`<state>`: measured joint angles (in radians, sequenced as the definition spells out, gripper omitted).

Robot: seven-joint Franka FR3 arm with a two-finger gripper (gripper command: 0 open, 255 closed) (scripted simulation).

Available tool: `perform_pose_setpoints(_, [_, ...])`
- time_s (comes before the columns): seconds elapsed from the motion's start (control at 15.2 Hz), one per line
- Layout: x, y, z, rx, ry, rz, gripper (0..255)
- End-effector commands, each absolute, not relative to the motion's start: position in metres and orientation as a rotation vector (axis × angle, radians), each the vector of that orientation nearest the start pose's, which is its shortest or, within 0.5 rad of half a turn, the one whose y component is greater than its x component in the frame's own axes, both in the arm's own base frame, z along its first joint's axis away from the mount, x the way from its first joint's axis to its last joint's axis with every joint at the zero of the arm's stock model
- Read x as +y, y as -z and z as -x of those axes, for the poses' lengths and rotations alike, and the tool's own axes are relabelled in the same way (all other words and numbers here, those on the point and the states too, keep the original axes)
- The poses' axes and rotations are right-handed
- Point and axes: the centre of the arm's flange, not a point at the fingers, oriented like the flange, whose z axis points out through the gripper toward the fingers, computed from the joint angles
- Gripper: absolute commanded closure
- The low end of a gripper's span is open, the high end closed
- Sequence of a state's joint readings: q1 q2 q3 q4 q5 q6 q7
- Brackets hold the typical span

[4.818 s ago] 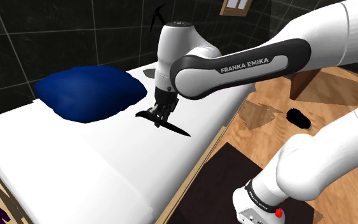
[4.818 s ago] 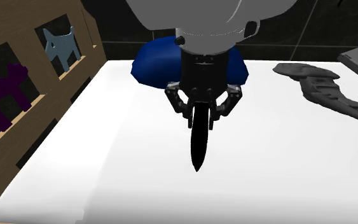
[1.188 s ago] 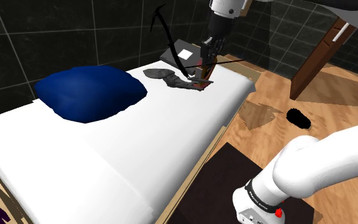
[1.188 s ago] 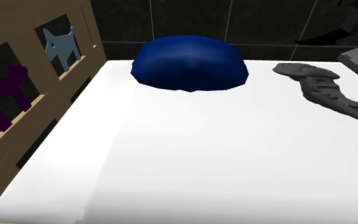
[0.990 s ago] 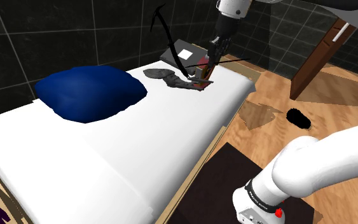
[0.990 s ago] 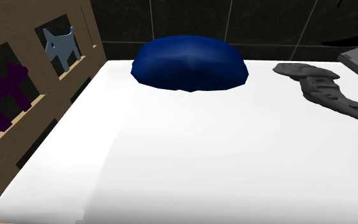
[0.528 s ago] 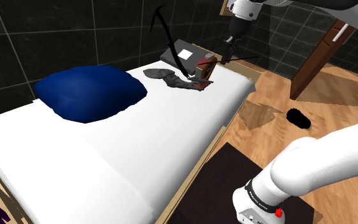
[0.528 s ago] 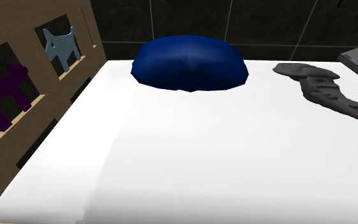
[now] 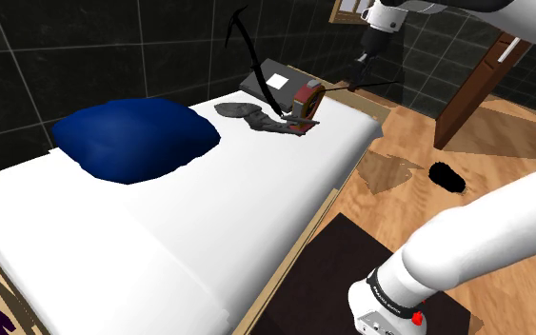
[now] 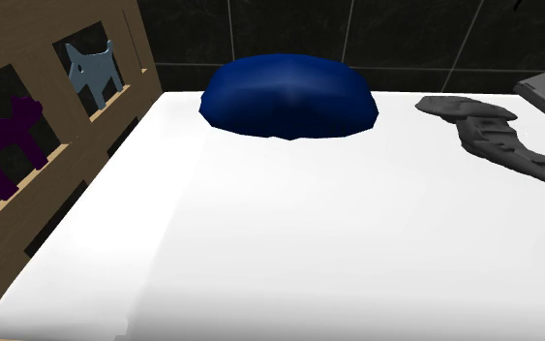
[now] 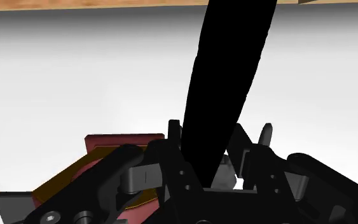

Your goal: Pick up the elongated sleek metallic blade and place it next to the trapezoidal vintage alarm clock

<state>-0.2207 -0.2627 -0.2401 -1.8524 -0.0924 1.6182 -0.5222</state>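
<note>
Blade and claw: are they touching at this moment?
Touching. The wrist view shows the black blade clasped in the claw, rising out from between its two fingers.

Smooth matt white bed top (image 10: 309,242); grained brown wooden floor (image 9: 399,200); dark tiled wall (image 9: 66,57); flat matt long black blade (image 11: 228,95)

We see the blade (image 11: 228,83) as a long, plain black strip, clasped near its middle by the gripper (image 9: 359,74). It lies roughly level, in the air, at upper right of centre in the shoulder view. The alarm clock (image 9: 307,100), red-cased with a brownish face, stands just lower left of it.
</note>
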Motion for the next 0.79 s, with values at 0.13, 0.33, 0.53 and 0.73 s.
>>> perform_pose_setpoints(0.13, [-0.284,-0.626,-0.413,-0.117,0.006,3.177,255])
perform_pose_setpoints(0.33, [-0.324,-0.626,-0.412,-0.117,0.006,3.177,255])
perform_pose_setpoints(0.53, [-0.363,-0.626,-0.41,-0.117,0.006,3.177,255])
perform_pose_setpoints(0.73, [-0.403,-0.626,-0.408,-0.117,0.006,3.177,255])
